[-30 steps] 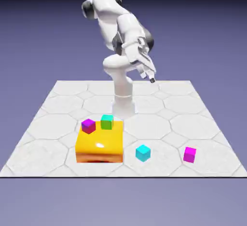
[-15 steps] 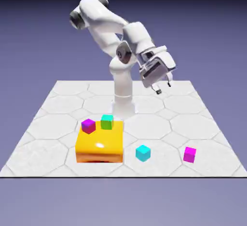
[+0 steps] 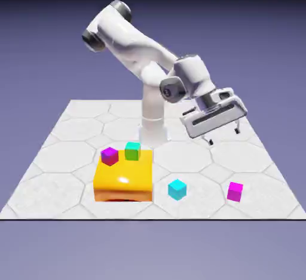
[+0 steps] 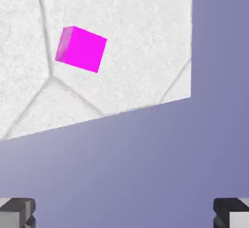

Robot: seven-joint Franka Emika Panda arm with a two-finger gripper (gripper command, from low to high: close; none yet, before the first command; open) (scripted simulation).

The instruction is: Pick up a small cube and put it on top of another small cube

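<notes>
The gripper point(image 3: 224, 137) of the white arm point(image 3: 128, 40) is raised above the table point(image 3: 66, 177), its fingers spread wide with nothing between them. The pink cube point(image 3: 235, 192) lies on the tabletop toward the exterior view's right, near the front edge and below the gripper, well apart from it. The cyan cube point(image 3: 177, 190) sits on the table between the pink cube and the yellow block point(image 3: 124, 174). The block bears two cubes on its top: the green cube point(image 3: 132, 151) and, just beside it toward the exterior view's left, the purple-sided cube point(image 3: 109, 156). In the hand view, the pink cube appears alone on the pale, veined surface, in the upper left, with fingertips point(image 4: 18, 212) at the bottom edge.
</notes>
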